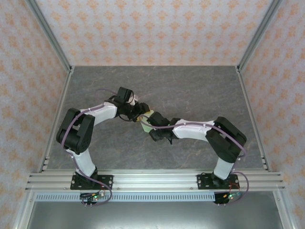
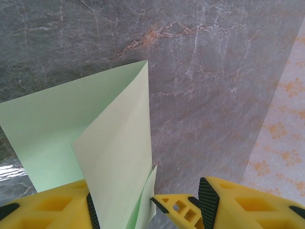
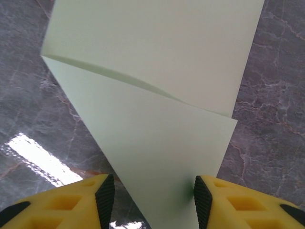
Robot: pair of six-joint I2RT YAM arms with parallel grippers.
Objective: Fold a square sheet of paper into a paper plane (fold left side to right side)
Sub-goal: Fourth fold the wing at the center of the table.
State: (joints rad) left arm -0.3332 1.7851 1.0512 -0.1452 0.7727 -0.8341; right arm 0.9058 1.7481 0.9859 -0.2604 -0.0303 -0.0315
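I am straddling the partly folded square sheet of paper (image 3: 143, 62) with my left gripper (image 2: 148, 210) and right gripper (image 3: 153, 195), both with fingers apart.

The table (image 1: 190, 90) has walls (image 1: 152, 28) on its left, back and right sides. The left arm (image 1: 86, 124) and the right arm (image 1: 200, 130) stand side by side at the near edge and reach in to meet near the middle. There the left gripper (image 1: 138, 113) is just behind and to the left of the right gripper (image 1: 148, 125), with the square sheet of paper (image 1: 146, 117) between them. In the left wrist view, part of the sheet lies on the table, and a flap (image 2: 119, 162) stands up from it against the left-hand finger (image 2: 91, 212). In the right wrist view, one layer lies over another, and the near part (image 3: 157, 162) comes down between the two fingers, which are apart.
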